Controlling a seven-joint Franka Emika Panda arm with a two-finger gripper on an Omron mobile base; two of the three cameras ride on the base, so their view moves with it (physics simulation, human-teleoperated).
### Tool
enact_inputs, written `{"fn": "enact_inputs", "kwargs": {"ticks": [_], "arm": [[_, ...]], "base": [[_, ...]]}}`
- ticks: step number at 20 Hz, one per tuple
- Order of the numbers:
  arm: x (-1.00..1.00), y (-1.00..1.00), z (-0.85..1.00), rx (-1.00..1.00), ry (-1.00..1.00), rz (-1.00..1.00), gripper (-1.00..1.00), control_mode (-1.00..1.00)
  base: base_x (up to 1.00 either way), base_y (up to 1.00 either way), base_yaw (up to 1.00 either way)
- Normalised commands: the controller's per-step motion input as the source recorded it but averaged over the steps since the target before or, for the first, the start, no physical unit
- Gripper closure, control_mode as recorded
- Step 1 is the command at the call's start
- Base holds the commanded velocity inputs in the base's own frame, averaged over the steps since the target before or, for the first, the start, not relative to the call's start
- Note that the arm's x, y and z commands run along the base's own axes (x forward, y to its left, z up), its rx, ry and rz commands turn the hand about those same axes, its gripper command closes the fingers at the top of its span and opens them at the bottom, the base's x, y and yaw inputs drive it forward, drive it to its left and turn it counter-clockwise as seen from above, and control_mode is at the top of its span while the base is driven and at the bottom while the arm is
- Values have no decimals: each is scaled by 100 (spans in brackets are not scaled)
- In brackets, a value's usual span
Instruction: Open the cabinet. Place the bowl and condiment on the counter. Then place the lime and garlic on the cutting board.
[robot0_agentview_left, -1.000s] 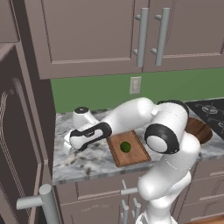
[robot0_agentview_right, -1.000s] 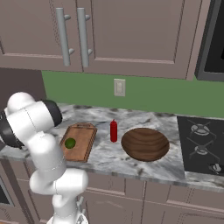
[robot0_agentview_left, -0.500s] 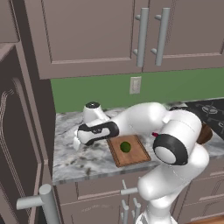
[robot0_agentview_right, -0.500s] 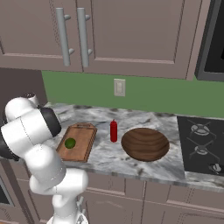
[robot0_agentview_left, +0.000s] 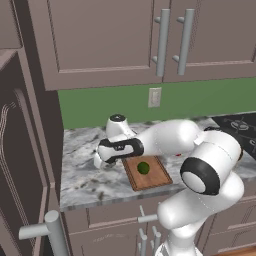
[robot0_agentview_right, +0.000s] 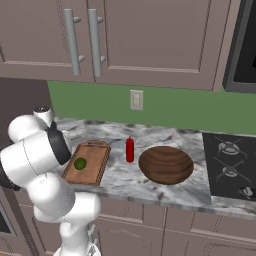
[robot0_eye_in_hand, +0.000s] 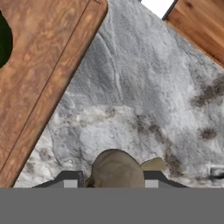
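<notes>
The end effector (robot0_eye_in_hand: 112, 177) sits low over the counter (robot0_eye_in_hand: 131, 87) with the garlic (robot0_eye_in_hand: 116, 168) between its fingers — bare marble lies ahead of it. Just beside it, the cutting board (robot0_agentview_left: 147, 172) has a raised rim to clear, and the lime (robot0_agentview_left: 143, 167) occupies its middle, leaving bare wood around it. Farther beyond the board stand the condiment (robot0_agentview_right: 130, 149) and the bowl (robot0_agentview_right: 166, 164), well apart from the end effector. Behind it rises the cabinet (robot0_agentview_left: 22, 165), its door swung open.
</notes>
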Motion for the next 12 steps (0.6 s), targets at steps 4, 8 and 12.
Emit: {"fn": "enact_inputs", "kwargs": {"ticks": [4,8,12], "arm": [[12,-33,1,0,0,-4,100,-100],[12,-33,0,0,0,-2,100,-100],[11,-31,0,0,0,-2,100,-100]], "base": [[0,0,0],[0,0,0],[0,0,0]]}}
